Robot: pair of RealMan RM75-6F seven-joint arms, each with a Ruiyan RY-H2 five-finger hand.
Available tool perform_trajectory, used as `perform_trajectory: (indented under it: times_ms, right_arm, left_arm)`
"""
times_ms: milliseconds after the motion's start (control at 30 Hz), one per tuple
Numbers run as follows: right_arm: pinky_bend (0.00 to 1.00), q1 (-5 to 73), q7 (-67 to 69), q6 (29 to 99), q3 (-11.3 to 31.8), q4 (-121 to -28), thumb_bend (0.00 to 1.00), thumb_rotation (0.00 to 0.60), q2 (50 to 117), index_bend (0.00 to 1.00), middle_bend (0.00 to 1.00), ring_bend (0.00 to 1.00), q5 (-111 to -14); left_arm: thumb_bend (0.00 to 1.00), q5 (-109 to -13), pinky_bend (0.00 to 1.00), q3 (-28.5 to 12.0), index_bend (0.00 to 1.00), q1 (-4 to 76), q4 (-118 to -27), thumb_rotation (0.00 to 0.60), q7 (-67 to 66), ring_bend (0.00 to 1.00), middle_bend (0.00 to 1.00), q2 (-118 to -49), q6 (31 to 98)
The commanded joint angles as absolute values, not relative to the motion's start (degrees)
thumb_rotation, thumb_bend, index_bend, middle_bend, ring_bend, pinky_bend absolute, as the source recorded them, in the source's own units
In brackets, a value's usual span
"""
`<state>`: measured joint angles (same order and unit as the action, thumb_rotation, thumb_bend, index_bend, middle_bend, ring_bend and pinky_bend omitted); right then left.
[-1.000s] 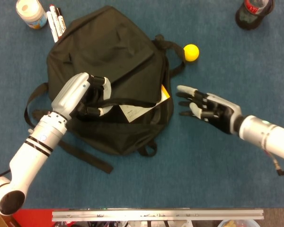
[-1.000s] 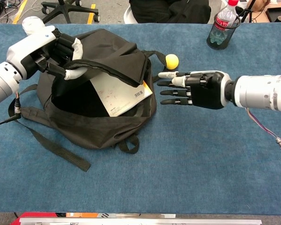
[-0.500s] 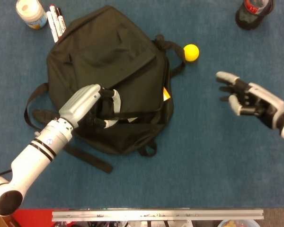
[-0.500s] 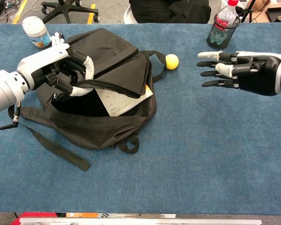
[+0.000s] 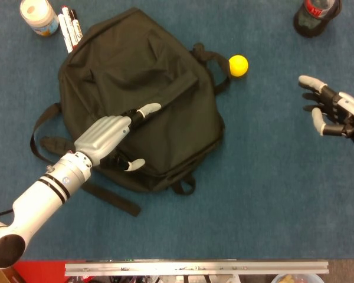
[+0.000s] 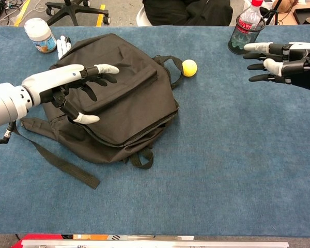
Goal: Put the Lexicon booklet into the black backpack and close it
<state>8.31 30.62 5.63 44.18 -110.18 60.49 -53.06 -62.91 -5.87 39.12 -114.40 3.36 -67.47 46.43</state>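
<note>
The black backpack (image 5: 141,82) (image 6: 129,88) lies flat on the blue table with its flap down over the opening. No booklet shows in either view. My left hand (image 5: 109,137) (image 6: 72,85) hovers open just over the flap, gripping nothing. My right hand (image 5: 333,113) (image 6: 281,59) hovers at the far right, well away from the backpack, with fingers apart and nothing in it.
A yellow ball (image 5: 238,65) (image 6: 189,67) lies just right of the backpack. A white jar (image 5: 38,16) (image 6: 39,34) and markers (image 5: 69,28) sit at the back left, a bottle in a dark holder (image 5: 315,15) (image 6: 245,32) at the back right. Loose straps (image 5: 106,199) trail toward me.
My left hand lowered the flap, let go of it and now hovers open just over it; the booklet is out of sight. My right hand drew back to the far right.
</note>
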Motion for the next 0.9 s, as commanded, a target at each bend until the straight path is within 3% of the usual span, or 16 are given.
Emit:
perform_trajectory:
  times_ms: [33, 300, 667, 900]
  right_arm:
    - [0.10, 8.62, 29.48, 6.29, 43.14, -109.90, 0.71, 0.600, 59.99, 0.00, 0.00, 0.00, -54.64]
    - [0.10, 10.22, 24.40, 11.74, 38.63, -109.53, 0.70, 0.600, 59.16, 0.00, 0.00, 0.00, -61.14]
    - [0.10, 13.97, 8.99, 28.64, 27.68, -105.20, 0.69, 0.600, 60.90, 0.00, 0.02, 0.00, -72.36]
    - [0.10, 15.80, -0.80, 37.71, 22.01, -101.65, 0.67, 0.600, 62.62, 0.00, 0.02, 0.00, -74.45]
  left_arm:
    - [0.23, -62.01, 0.27, -5.43, 0.00, 39.18, -114.45, 0.600, 0.44, 0.09, 0.10, -68.63, 49.24]
    - [0.23, -62.90, 0.25, -5.08, 0.00, 37.97, -112.96, 0.600, -1.48, 0.09, 0.09, -70.20, 52.61]
    - [0.23, -68.12, 0.24, -4.21, 0.00, 35.63, -108.77, 0.600, -4.06, 0.08, 0.08, -72.82, 57.98]
    - [0.23, -70.94, 0.23, -4.06, 0.00, 33.69, -105.46, 0.600, -3.38, 0.07, 0.07, -74.33, 61.24]
